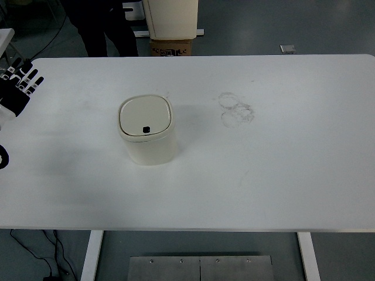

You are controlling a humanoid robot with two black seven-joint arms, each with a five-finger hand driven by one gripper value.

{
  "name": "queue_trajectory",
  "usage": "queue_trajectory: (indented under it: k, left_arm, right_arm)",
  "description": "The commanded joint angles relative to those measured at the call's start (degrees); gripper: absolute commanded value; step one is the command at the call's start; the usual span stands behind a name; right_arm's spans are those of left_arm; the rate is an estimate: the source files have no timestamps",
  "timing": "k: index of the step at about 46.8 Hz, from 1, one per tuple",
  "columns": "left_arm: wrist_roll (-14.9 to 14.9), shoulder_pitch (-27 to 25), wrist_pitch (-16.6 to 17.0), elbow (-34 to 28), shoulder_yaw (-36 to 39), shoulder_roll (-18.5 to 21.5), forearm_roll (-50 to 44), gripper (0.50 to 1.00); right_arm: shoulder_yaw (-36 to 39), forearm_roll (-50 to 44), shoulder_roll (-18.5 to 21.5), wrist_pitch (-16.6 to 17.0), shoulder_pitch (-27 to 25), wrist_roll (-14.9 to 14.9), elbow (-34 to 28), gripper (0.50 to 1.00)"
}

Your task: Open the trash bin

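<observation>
A small cream trash bin (147, 130) stands upright on the white table (263, 164), left of the middle. Its square lid (145, 116) lies flat and closed, with a small black button (146, 129) near its front edge. My left hand (19, 85) is at the table's far left edge, well to the left of the bin and apart from it. Its black fingers (29, 77) with white joints are stretched out and hold nothing. My right arm does not show.
Faint ring marks (236, 109) stain the table right of the bin. A person's dark legs (105, 29) stand beyond the far edge, beside a cream cabinet (171, 17) on a cardboard box (172, 47).
</observation>
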Motion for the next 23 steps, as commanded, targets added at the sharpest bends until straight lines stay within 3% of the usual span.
queue_trajectory:
  k: [1, 23]
  left_arm:
    - [0.08, 0.2, 0.09, 0.08, 0.08, 0.01, 0.09, 1.0]
    - [0.52, 0.12, 0.09, 0.08, -0.18, 0.1, 0.0, 1.0]
  right_arm:
    - [-0.03, 0.0, 0.0, 0.0, -0.01, -0.01, 0.0, 0.991]
    - [-0.03, 0.0, 0.0, 0.0, -0.01, -0.01, 0.0, 0.991]
